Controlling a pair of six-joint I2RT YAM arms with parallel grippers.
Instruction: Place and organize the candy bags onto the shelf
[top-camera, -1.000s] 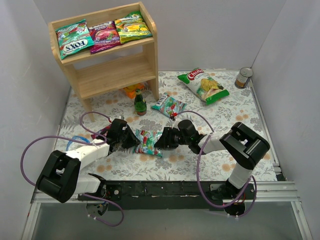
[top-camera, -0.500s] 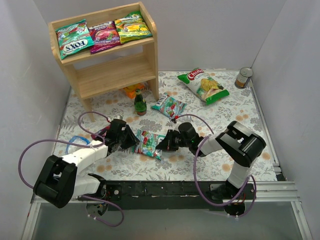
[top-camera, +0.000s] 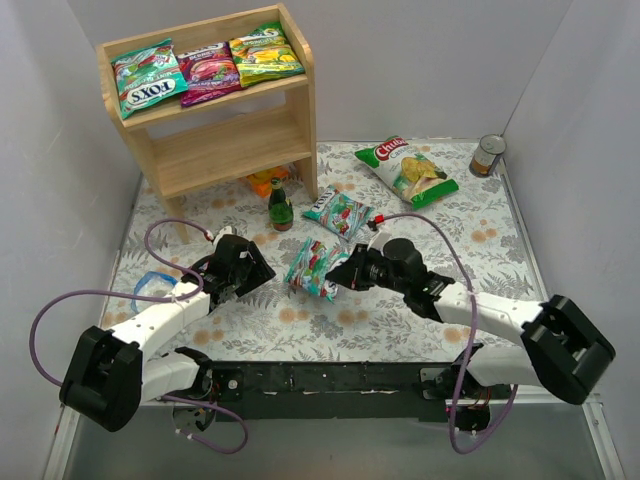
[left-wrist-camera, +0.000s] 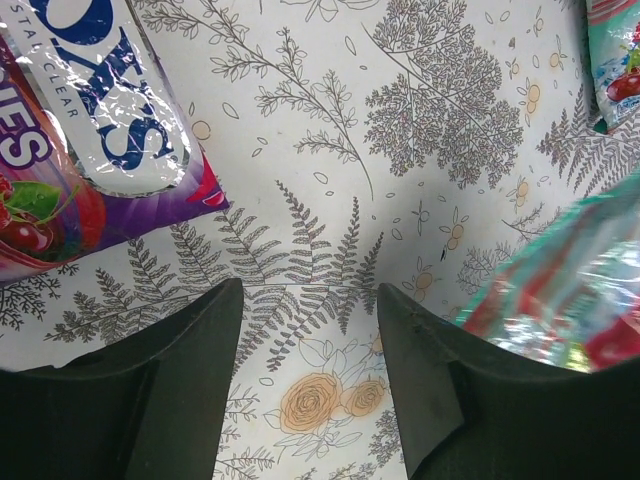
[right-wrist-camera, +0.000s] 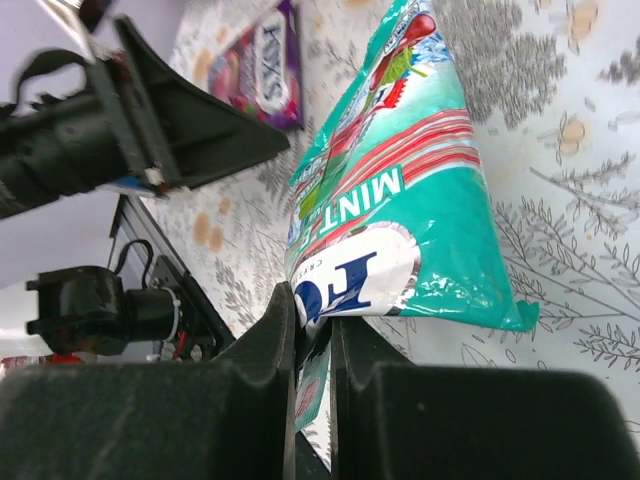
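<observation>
The wooden shelf (top-camera: 232, 150) stands at the back left, its top tier carrying a teal (top-camera: 148, 82), a magenta (top-camera: 208, 72) and a yellow candy bag (top-camera: 264, 52). My right gripper (right-wrist-camera: 312, 300) is shut on the bottom edge of a teal mint candy bag (right-wrist-camera: 420, 200), holding it tilted just above the table (top-camera: 312, 268). To its left, my left gripper (left-wrist-camera: 310, 295) stands open over the bare floral cloth with nothing between its fingers. A magenta candy bag (left-wrist-camera: 80, 130) lies just ahead of it to the left. Another teal bag (top-camera: 338, 212) lies flat behind.
A white-and-green chip bag (top-camera: 408, 170) lies at the back right, with a tin can (top-camera: 488, 155) in the far right corner. A green bottle (top-camera: 280, 207) stands by the shelf's front leg, an orange item (top-camera: 266, 183) sits under the shelf, and a blue loop (top-camera: 150, 285) lies at the left.
My right gripper closed on the teal bag and raised it off the cloth, the arm stretching out. My left gripper opened, let go of that bag and rose a little.
</observation>
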